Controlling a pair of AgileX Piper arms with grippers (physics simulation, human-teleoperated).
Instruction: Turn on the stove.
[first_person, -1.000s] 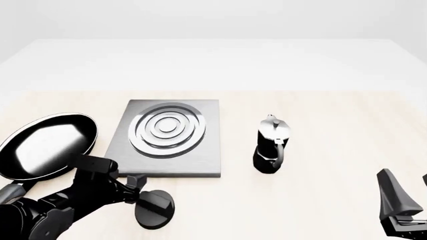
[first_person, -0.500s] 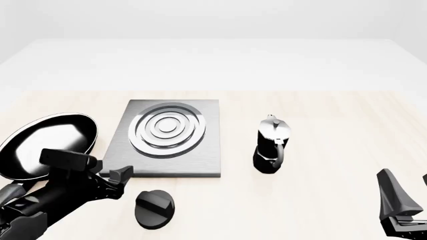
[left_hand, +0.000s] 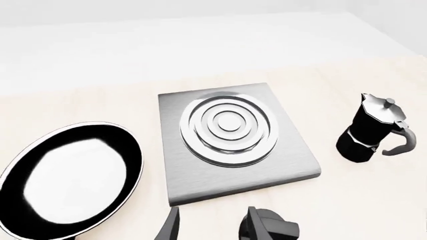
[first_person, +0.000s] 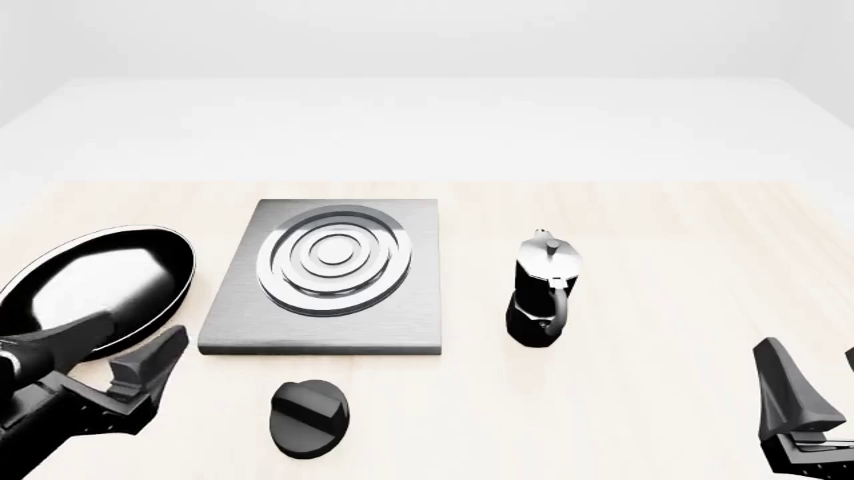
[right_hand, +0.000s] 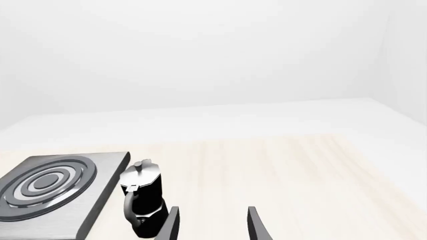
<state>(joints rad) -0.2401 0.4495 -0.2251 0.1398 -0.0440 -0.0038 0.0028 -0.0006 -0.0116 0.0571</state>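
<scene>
The stove (first_person: 327, 275) lies flat mid-surface, its knob (first_person: 308, 417) on the near side, apart from the slab, ridge running obliquely. We find the left gripper (first_person: 140, 360) nearer, jaws open and empty, the knob lying to its right and slightly nearer us. The right gripper (first_person: 807, 400) rests well apart, jaws parted. Pan (first_person: 87, 290) left, moka pot (first_person: 545, 290) right. No writing is legible.

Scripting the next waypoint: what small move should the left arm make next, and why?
Probably swing the left gripper toward the knob. Its jaws are open, holding nothing, off to the knob's left, while the knob sits untouched in front of the stove. The right gripper is farther away.
</scene>
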